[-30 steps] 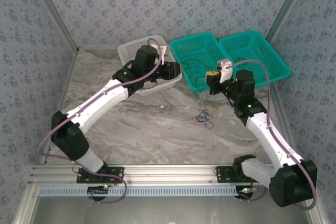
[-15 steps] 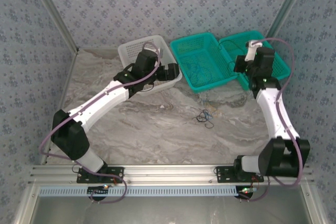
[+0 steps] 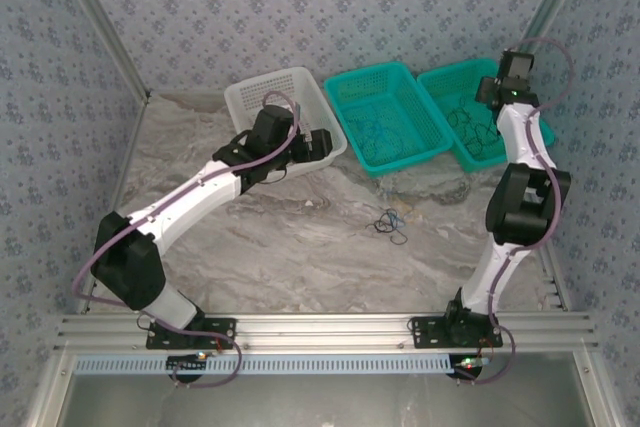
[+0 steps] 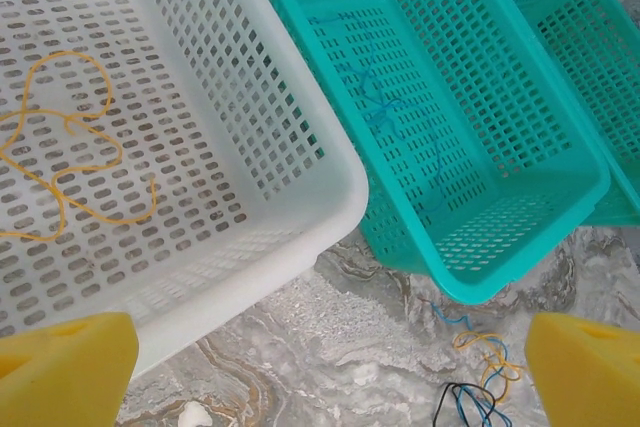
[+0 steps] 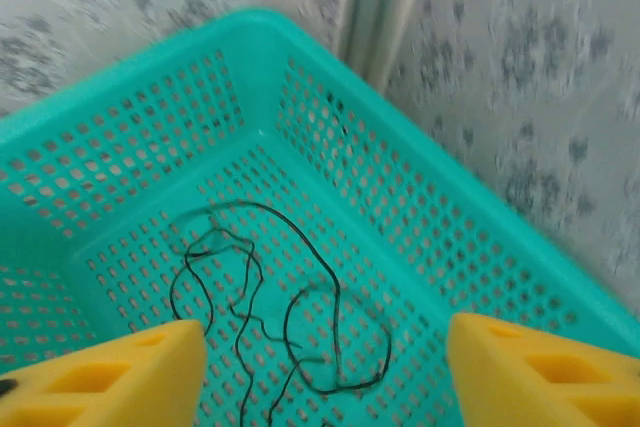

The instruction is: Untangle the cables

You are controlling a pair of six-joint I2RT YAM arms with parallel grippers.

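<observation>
Cables lie in a small clump of yellow-orange, blue and black wire on the marbled table, on the near side of the middle basket and apart from it. In the left wrist view the same clump sits on the table just below that basket's near corner.

The left gripper hovers at the near corner of the white basket, just left of the middle basket. Its yellow fingers are spread wide with nothing between them. A yellow wire lies loose in the white basket, and a blue wire in the middle one.

The right gripper hangs over the right basket, which stands beside the middle basket on its right. Its fingers are likewise spread and empty, above a looping black wire on that basket's floor.
</observation>
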